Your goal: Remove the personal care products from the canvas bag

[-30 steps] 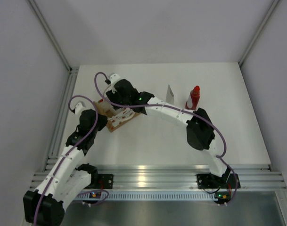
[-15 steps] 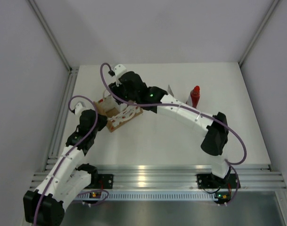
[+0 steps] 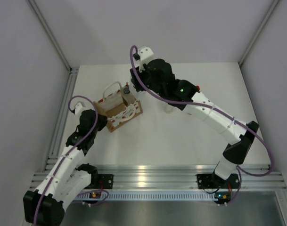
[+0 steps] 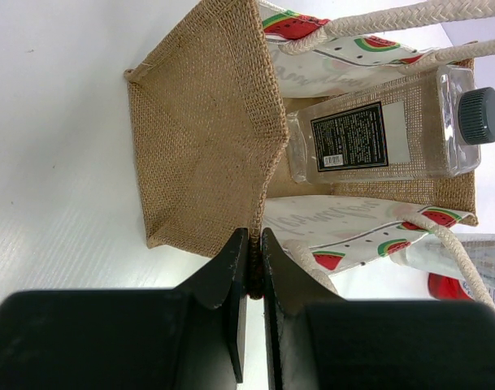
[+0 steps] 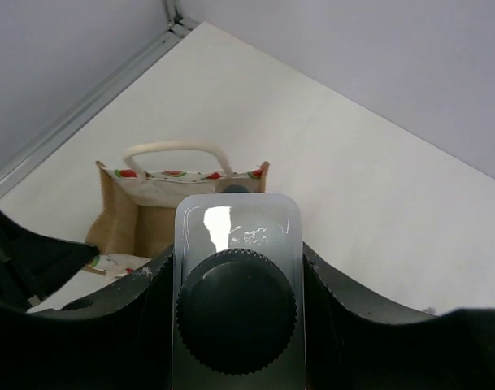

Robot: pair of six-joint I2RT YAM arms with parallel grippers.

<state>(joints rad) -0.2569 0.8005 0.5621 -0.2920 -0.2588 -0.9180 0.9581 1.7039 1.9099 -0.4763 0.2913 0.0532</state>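
The canvas bag (image 3: 116,111) stands at the table's left, tan with a watermelon print (image 4: 369,229) and white loop handles. My left gripper (image 4: 254,237) is shut on the near edge of its burlap rim. Inside it is a clear bottle (image 4: 377,142) with a black label and a dark cap (image 3: 126,88). My right gripper (image 5: 237,321) hangs above and to the right of the bag, shut on a pale dark-capped bottle (image 5: 235,223) whose cap faces the camera. Beyond the bag a silvery tube (image 4: 457,253) and a red bottle (image 4: 462,291) rest on the table.
The right arm (image 3: 209,110) arches over the table's middle and hides most of the tube and red bottle in the top view. Grey walls close in the white table (image 3: 190,141) at the back and both sides. An aluminium rail (image 3: 152,176) runs along the near edge.
The right gripper has risen out of the bag with the pale bottle and swung back and to the right. The bag now stands more open. The left gripper has kept its hold.
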